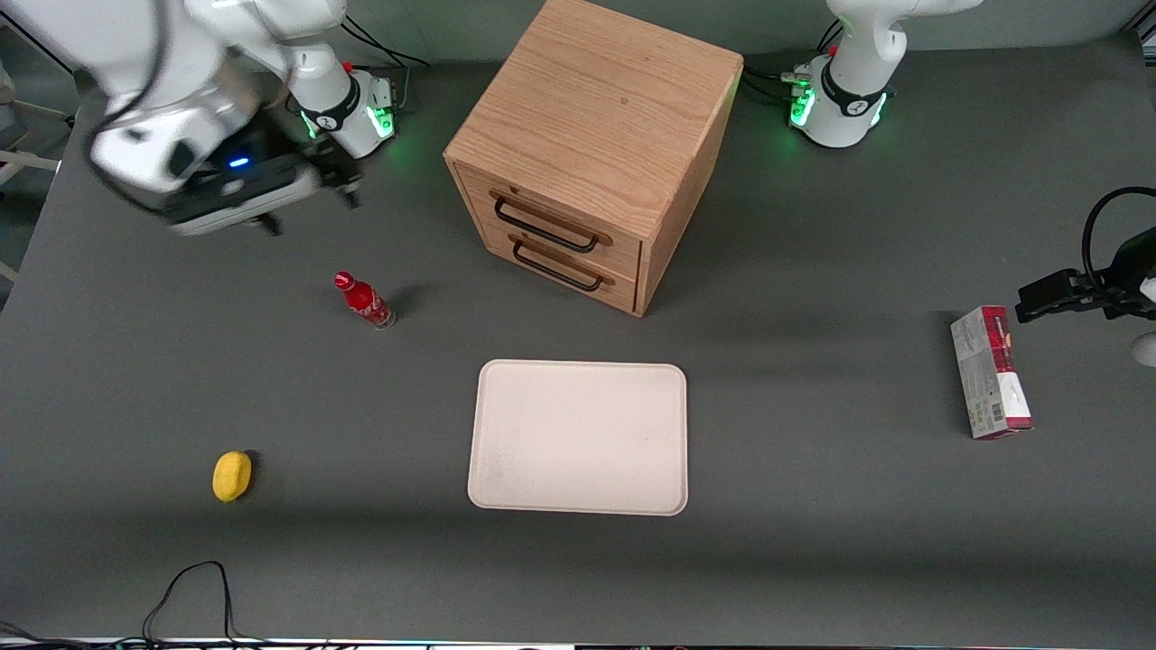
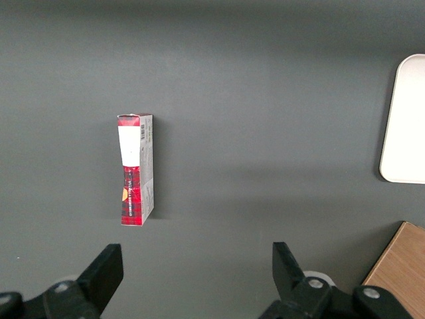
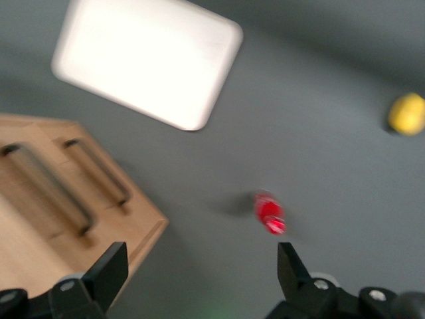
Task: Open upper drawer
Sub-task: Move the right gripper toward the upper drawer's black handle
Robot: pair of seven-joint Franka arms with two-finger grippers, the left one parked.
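Note:
The light oak cabinet [image 1: 596, 99] stands on the grey table, farther from the front camera than the tray. Its upper drawer [image 1: 553, 219] is shut, its thin black bar handle [image 1: 545, 227] above the matching lower drawer [image 1: 562, 264]. My right gripper [image 1: 312, 209] hangs in the air well off toward the working arm's end, above the table near the red bottle, open and empty. In the right wrist view the gripper [image 3: 199, 272] is open, with the upper drawer's handle [image 3: 46, 189] and the lower drawer's handle [image 3: 99, 174] seen aslant.
A red bottle [image 1: 364, 301] stands near my right gripper. A white tray [image 1: 578, 437] lies in front of the cabinet. A yellow lemon [image 1: 231, 475] lies toward the working arm's end. A red carton [image 1: 990, 372] lies toward the parked arm's end.

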